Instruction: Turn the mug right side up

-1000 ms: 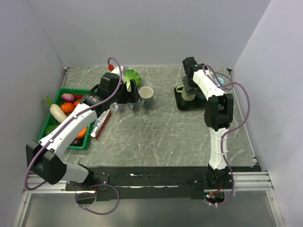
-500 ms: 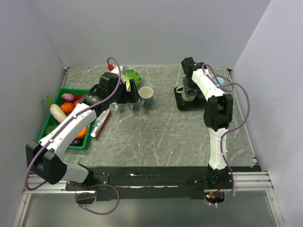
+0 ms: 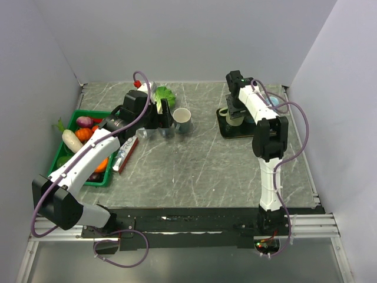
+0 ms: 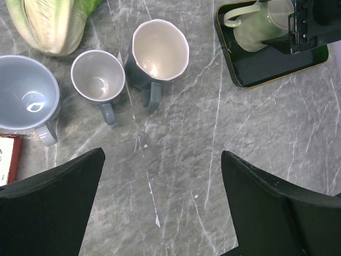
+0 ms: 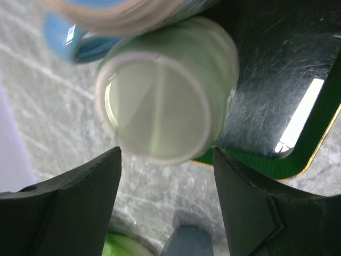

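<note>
**Right claw parted above pale green mug on tray**

At the far right of the grey marbled table (image 4: 256,160), a black tray with a thin gold rim (image 4: 277,66). On the left part of the tray, a pale green ceramic mug (image 4: 256,29), handle pointing left. Directly above the mug, the right gripper (image 5: 167,154), fingers spread wide to either side, gripping nothing. From the right wrist, only a blurred, round, rimmed face of the mug; hard to tell whether base or mouth. Close by, a blue and white cup (image 5: 69,32).

Left of centre, towards the far side, the left gripper (image 4: 161,160), likewise fully parted and empty, above bare table. Just beyond its fingers, a row of three upright mugs: a dark grey mug with a cream inside (image 4: 160,48), a small grey mug (image 4: 97,81) just beside it on the left, and a pale blue mug (image 4: 24,93) furthest left. Behind these, a leafy green cabbage (image 4: 50,21). At the left edge, a green plastic crate (image 3: 91,112) of vegetables, with a red and white packet (image 3: 125,154) near its right side.
</note>
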Controlling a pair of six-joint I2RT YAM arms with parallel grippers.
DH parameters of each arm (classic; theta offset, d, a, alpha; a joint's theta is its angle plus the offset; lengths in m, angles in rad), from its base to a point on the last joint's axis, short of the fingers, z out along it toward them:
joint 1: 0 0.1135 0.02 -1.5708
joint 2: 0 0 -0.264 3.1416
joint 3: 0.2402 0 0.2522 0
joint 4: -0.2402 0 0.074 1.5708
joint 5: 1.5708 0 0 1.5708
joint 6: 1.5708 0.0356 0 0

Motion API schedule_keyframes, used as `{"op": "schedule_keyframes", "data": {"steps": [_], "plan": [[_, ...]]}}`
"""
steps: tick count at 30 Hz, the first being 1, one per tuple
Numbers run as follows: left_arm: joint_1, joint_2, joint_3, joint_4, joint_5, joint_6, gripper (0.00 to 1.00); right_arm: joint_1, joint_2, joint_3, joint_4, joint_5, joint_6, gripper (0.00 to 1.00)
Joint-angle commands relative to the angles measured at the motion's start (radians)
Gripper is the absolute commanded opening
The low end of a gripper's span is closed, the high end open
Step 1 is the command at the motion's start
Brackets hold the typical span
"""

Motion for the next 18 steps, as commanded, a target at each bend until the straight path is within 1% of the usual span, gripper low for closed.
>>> {"op": "schedule_keyframes", "data": {"steps": [1,6,13,18], "plan": [[0.008,-0.024,0.014,0.016,0.009,-0.001,0.96,-0.021,0.012,0.012,-0.101,0.018,0.063,0.76],[0.01,-0.023,0.013,0.017,0.019,-0.004,0.96,-0.038,0.002,-0.034,-0.162,0.001,0.11,0.76],[0.011,-0.024,0.002,0.025,0.029,-0.01,0.96,-0.04,-0.089,-0.153,-0.198,0.05,0.158,0.75],[0.011,-0.027,-0.01,0.033,0.035,-0.021,0.96,-0.04,-0.118,-0.175,-0.254,0.083,0.178,0.75]]}}
